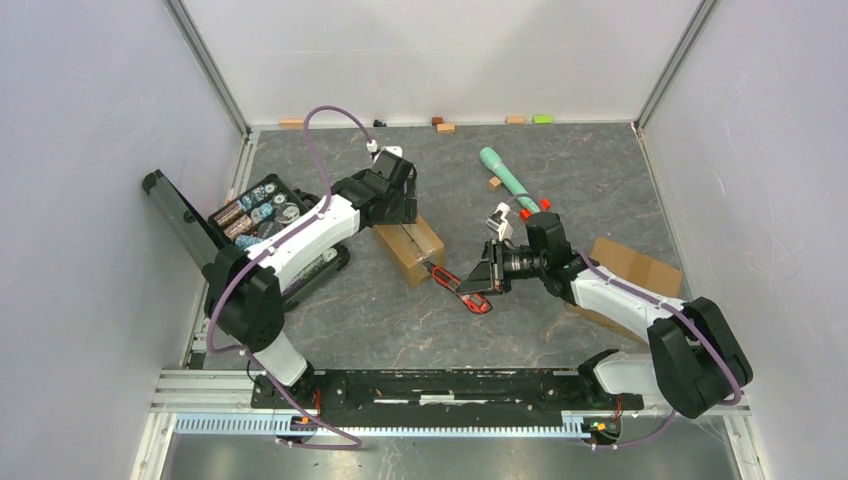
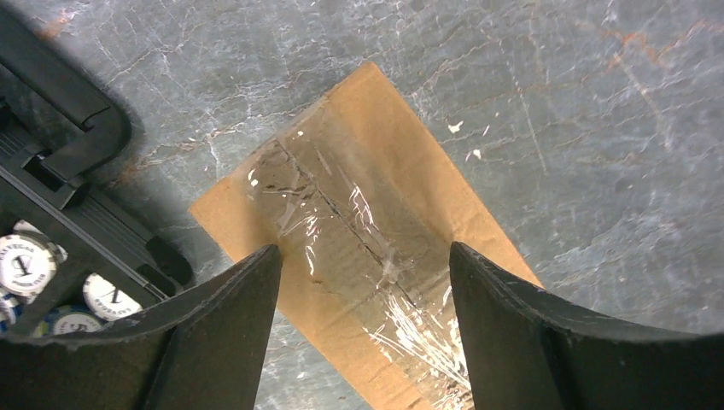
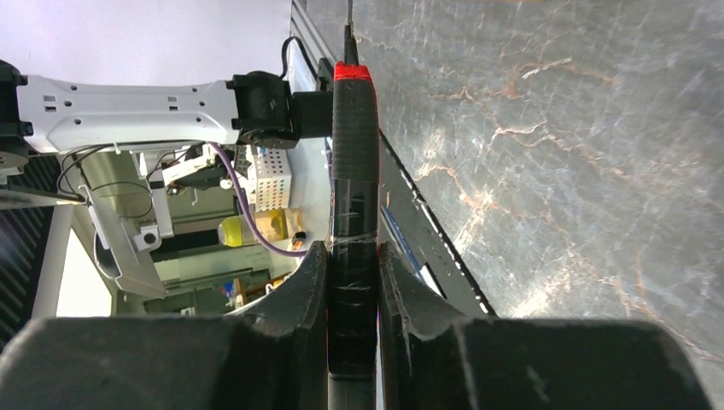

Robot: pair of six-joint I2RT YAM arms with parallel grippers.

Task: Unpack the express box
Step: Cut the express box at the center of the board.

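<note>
Brown cardboard express box [image 2: 367,213], sealed with crinkled clear tape [image 2: 329,218].
Left gripper [image 2: 363,256] gapes above it; right gripper [image 3: 353,256] clamps a red-black cutter [image 3: 353,154].

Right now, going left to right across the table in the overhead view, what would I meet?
Open chip case → taped cardboard box → red-and-black cutter → flat cardboard piece.
</note>
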